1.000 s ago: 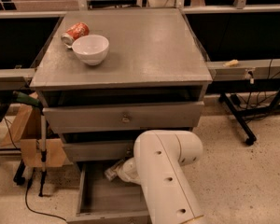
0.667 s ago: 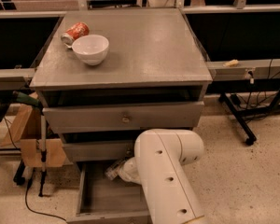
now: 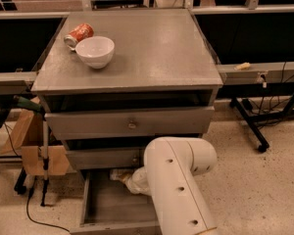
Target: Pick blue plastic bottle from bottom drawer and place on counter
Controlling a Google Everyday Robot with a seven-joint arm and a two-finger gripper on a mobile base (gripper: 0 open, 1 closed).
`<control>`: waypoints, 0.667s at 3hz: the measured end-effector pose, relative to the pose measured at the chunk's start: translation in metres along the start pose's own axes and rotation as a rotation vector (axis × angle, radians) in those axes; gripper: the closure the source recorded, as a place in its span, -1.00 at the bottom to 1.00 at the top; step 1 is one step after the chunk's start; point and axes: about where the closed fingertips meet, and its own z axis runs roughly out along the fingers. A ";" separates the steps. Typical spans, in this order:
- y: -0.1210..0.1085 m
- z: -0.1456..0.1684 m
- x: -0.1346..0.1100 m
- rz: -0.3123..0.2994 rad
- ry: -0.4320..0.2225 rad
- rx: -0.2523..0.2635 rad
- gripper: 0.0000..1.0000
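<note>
**A:** Surface?

**B:** The counter (image 3: 157, 48) is dull grey. A white bowl (image 3: 95, 50) stands upright in its upper-left part. An orange-red can (image 3: 78, 34) lies on its side just behind the bowl, toward the upper-left corner.

**A:** Drawers?

**B:** The top drawer (image 3: 127, 124) and middle drawer (image 3: 100, 158) each stand slightly out. The bottom drawer (image 3: 105, 207) is pulled furthest out, at lower left-centre of the frame, with its grey floor showing.

**A:** Gripper?

**B:** The gripper (image 3: 120, 175) is at the back of the bottom drawer, under the middle drawer's front. It is on the end of the white arm (image 3: 179, 190) that fills the lower centre. Open or closed: cannot tell.

**A:** Blue plastic bottle?

**B:** Cannot tell it apart from the pale shape at the arm's tip.

**A:** Room?

**B:** The floor (image 3: 255, 190) is speckled beige. A cardboard box (image 3: 32, 148) sits at the left edge. A black table leg (image 3: 247, 124) on a castor is at the right, with cables behind it.
</note>
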 end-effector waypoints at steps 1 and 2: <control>0.000 0.000 0.000 0.000 0.000 0.000 -1.00; -0.016 -0.005 0.000 0.008 0.002 0.018 -1.00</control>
